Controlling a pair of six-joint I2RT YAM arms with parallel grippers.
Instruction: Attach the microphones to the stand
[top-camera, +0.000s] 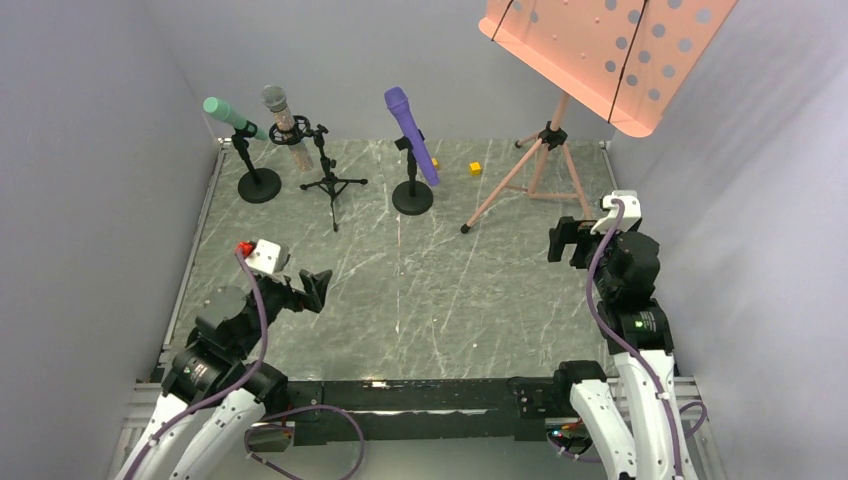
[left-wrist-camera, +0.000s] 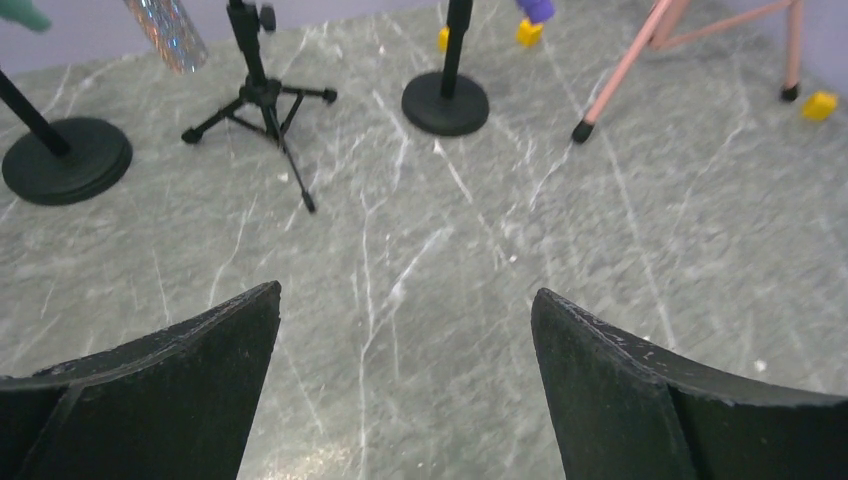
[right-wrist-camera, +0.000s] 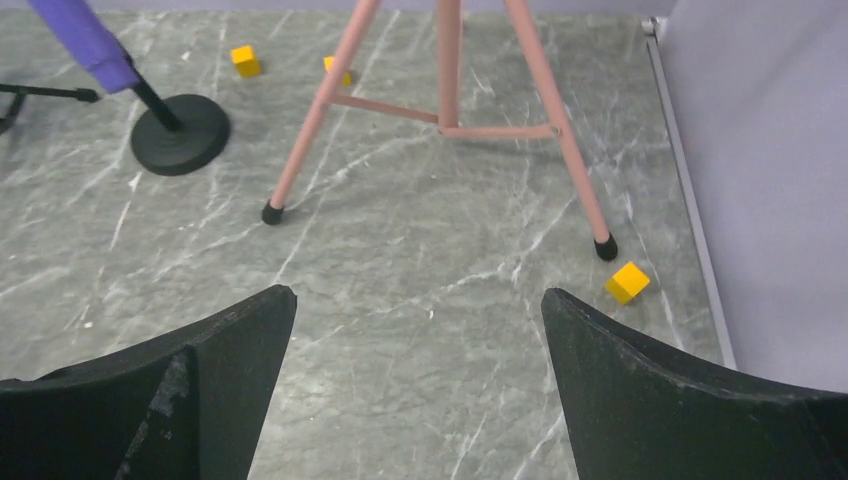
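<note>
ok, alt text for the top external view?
Three microphones sit in stands along the far edge of a grey marble table: teal-green microphone at left, glittery microphone beside it, purple microphone in the middle. A pink music stand stands at far right. The left gripper and right gripper hover near the front, holding nothing.

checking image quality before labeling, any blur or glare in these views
Top external: even light, sharp, faint sheen on the base rail. Left wrist: fingers soft, pale glare on the table between them. Right wrist: fingers soft, table crisp.
</note>
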